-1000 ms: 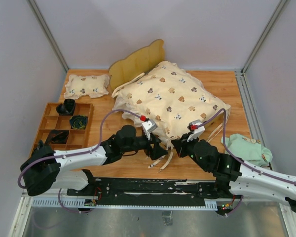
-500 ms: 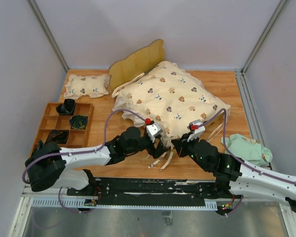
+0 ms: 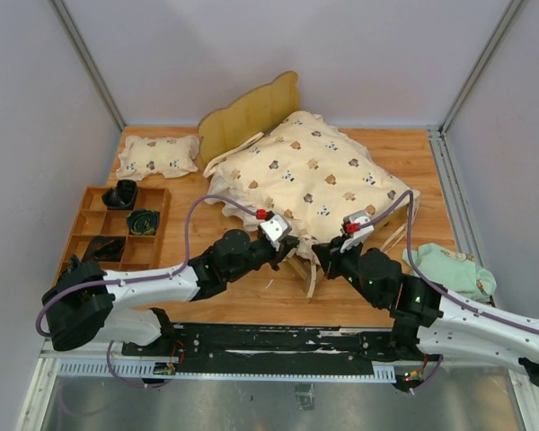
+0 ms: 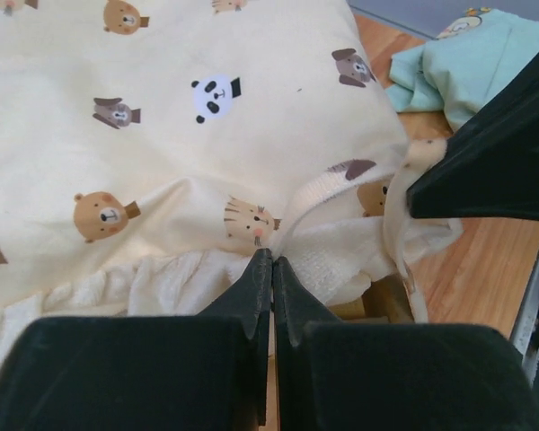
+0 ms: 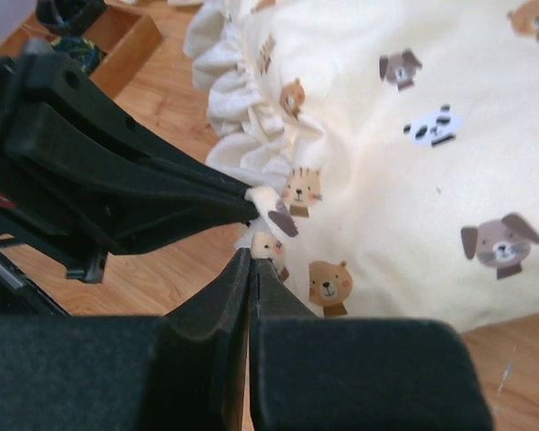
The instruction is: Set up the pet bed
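The cream bear-print quilt lies over the pet bed, of which the wavy wooden headboard rises at the back. A bit of light wood peeks from under the quilt's raised near hem. My left gripper is shut on the ruffled hem of the quilt, its tips pinched together. My right gripper is just to its right, shut on the same near edge of the quilt. The left gripper pinches a fold of fabric beside it.
A small matching pillow lies at the back left. A wooden compartment tray with dark items sits at the left. A mint-green cloth lies at the right. Loose fabric ties hang at the quilt's near edge.
My left gripper moved forward to the quilt's near hem and shut on it. The hem between both grippers has lifted, and the loose ties have shifted.
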`<state>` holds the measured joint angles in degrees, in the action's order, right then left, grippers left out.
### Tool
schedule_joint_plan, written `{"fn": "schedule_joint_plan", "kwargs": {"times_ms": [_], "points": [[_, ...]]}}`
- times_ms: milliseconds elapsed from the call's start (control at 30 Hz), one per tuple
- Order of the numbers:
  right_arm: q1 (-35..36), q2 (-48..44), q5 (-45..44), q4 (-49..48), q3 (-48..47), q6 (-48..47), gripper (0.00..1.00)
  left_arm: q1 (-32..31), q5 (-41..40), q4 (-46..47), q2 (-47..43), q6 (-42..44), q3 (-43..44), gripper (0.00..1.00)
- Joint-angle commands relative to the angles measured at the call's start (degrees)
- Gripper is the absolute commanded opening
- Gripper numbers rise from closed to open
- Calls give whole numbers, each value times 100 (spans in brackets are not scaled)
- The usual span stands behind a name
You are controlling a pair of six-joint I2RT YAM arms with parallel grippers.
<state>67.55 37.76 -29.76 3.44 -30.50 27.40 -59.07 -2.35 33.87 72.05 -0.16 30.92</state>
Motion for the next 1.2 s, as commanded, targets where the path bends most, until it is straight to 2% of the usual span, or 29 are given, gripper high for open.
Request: {"fn": "schedule_joint_plan", "kwargs": {"times_ms": [0,233,333,667,1167], "points": [[-141,117,16,-704,-416,-1088,0,-26,-715,304,-13,93,302,0],[-417,607,360,-1534,-693,-2193,0,280,-757,175,343,3,820,0],[-611,807,774,-1893,-776,-2521,0,506,-637,182,379,-160,945,0],[-1161,1209,1373,-2292,-1191,-2591,0,874,-486,182,606,-176,1348,0],[-1209,1577,1765,-3042,-1057,-2599,0,1217,-151,182,826,-417,1567,0]]}}
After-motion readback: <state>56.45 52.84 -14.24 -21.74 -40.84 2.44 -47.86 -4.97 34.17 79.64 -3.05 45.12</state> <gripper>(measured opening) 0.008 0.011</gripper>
